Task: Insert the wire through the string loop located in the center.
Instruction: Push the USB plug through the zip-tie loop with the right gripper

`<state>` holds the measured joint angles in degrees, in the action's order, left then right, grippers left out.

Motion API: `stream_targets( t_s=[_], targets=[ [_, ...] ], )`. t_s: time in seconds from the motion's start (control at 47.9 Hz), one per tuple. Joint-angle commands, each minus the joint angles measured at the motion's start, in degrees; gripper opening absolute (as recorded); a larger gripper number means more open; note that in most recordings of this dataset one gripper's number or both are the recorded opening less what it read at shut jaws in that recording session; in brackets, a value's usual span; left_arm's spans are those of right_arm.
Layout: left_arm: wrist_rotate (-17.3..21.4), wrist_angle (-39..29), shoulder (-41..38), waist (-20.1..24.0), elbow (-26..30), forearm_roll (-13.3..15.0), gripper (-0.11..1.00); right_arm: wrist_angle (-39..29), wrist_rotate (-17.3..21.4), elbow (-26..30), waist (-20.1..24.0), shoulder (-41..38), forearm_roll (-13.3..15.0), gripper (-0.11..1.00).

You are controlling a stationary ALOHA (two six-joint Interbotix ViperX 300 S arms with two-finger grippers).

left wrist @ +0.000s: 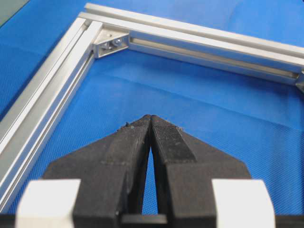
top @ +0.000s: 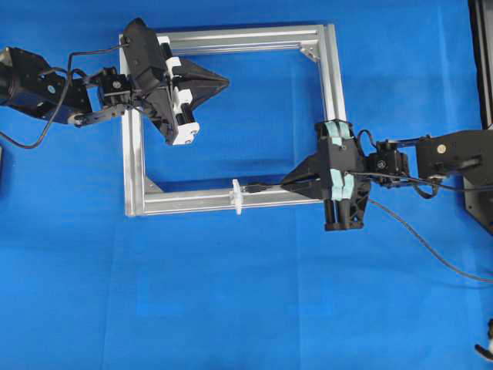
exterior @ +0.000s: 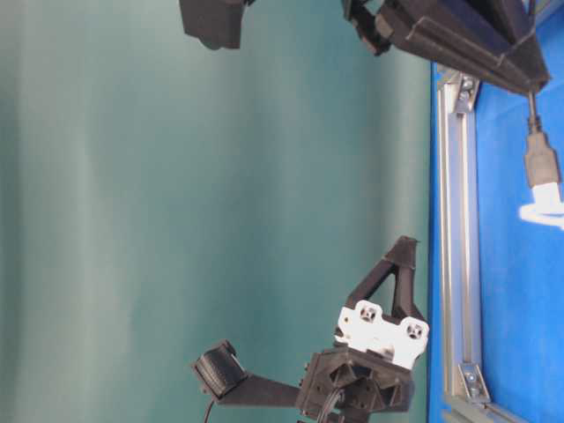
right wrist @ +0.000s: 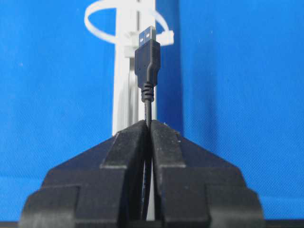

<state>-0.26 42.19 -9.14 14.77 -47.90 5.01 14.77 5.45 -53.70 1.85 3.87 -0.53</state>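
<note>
My right gripper (top: 285,183) is shut on the wire (right wrist: 148,107) just behind its dark plug (right wrist: 147,61). The plug's metal tip (right wrist: 147,36) points at the white string loop (right wrist: 124,19) and sits just short of it. In the overhead view the plug (top: 258,187) lies along the frame's lower bar, right of the loop (top: 237,196). The rest of the wire (top: 420,240) trails off to the lower right. My left gripper (top: 225,79) is shut and empty, hovering inside the top of the silver frame (top: 135,146). The left wrist view shows it (left wrist: 151,117) over blue cloth.
The silver square frame's far bars and a corner bracket (left wrist: 110,43) lie ahead of my left gripper. Blue cloth (top: 231,293) covers the table. A black edge (top: 481,54) stands at the right side.
</note>
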Motion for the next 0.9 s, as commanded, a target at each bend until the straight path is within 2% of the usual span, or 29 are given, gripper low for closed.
stream_targets(
  t_s=[0.0, 0.877],
  targets=[
    [0.00, 0.26, 1.85, -0.09, 0.70, -0.18, 0.00, 0.62, 0.00, 1.58, -0.09, 0.00, -0.18, -0.02],
    [0.00, 0.26, 1.85, -0.09, 0.79, -0.18, 0.00, 0.18, 0.00, 13.01, 1.14, -9.40, -0.18, -0.02]
  ],
)
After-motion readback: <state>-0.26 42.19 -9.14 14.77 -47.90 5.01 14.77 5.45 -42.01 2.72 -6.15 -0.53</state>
